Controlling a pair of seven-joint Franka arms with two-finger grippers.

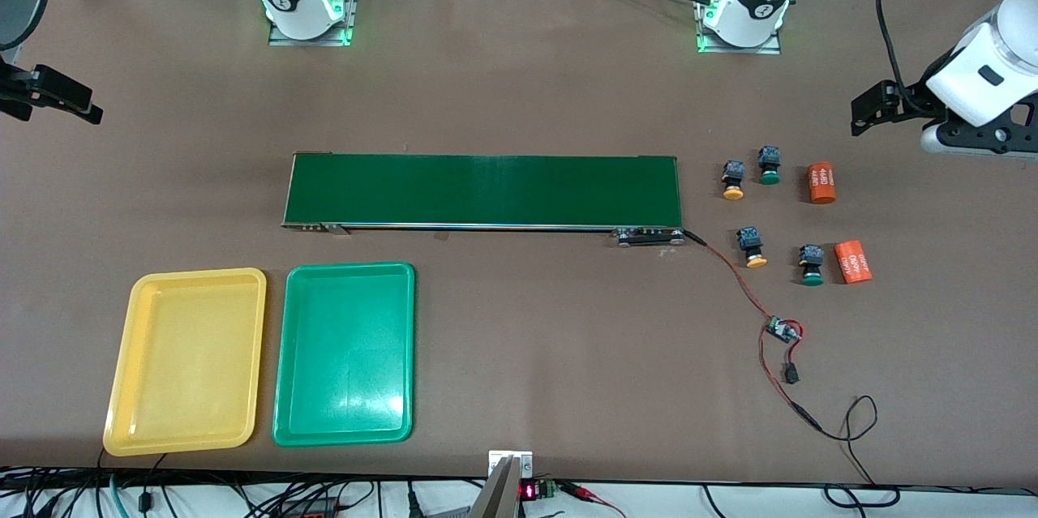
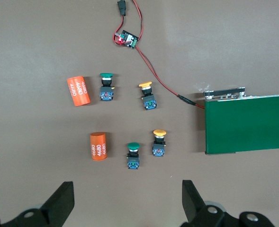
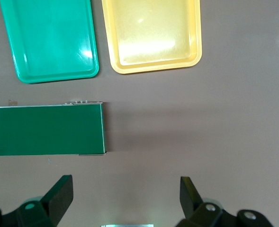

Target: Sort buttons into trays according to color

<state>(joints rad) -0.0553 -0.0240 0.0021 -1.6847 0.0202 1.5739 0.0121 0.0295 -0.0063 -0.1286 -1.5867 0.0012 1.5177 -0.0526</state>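
Note:
Two yellow-capped buttons (image 1: pixel 733 180) (image 1: pixel 752 247) and two green-capped buttons (image 1: pixel 769 165) (image 1: pixel 812 264) lie on the table past the conveyor's end, toward the left arm's end. My left wrist view shows them too: green buttons (image 2: pixel 106 87) (image 2: pixel 133 155) and yellow buttons (image 2: pixel 148 96) (image 2: pixel 159 142). The yellow tray (image 1: pixel 186 360) and the green tray (image 1: pixel 345 352) sit side by side, nearer the front camera than the conveyor, both with nothing in them. My left gripper (image 1: pixel 861 117) (image 2: pixel 126 203) hangs open over bare table beside the buttons. My right gripper (image 1: pixel 69 100) (image 3: pixel 125 198) hangs open over bare table at the right arm's end.
A long dark-green conveyor belt (image 1: pixel 482 190) crosses the table's middle. Two orange cylinders with white numbers (image 1: pixel 821 182) (image 1: pixel 853 261) lie beside the green buttons. A red-and-black wire with a small circuit board (image 1: pixel 782 330) runs from the conveyor toward the front edge.

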